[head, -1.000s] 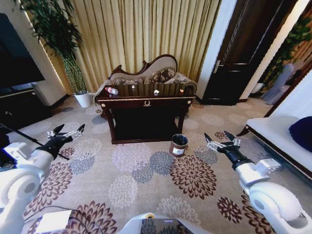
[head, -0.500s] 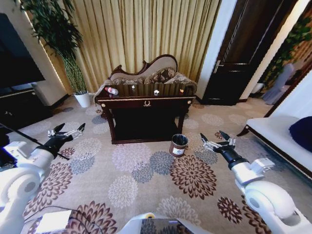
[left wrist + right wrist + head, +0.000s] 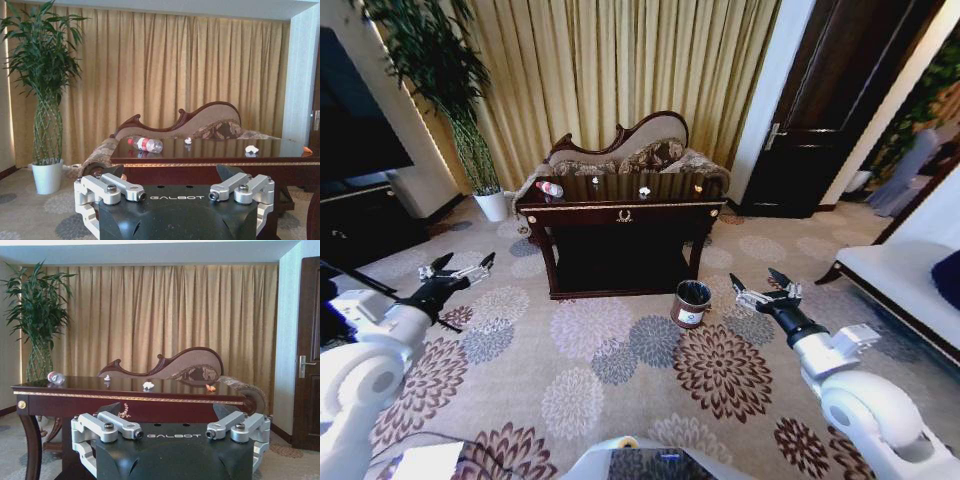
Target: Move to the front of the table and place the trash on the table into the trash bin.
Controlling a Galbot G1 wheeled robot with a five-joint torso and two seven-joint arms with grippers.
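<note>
Both my grippers spread, holding nothing.
From the head: left gripper (image 3: 455, 269) and right gripper (image 3: 758, 289) hover over carpet; bin (image 3: 692, 303) stands before the table (image 3: 620, 203). Left wrist: bottle (image 3: 145, 144) lies on its side. Right wrist: white wad (image 3: 148, 385) on tabletop.

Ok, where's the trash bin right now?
In the head view, the trash bin stands on the flowered carpet just in front of the table's right front leg, left of the right gripper.
</note>
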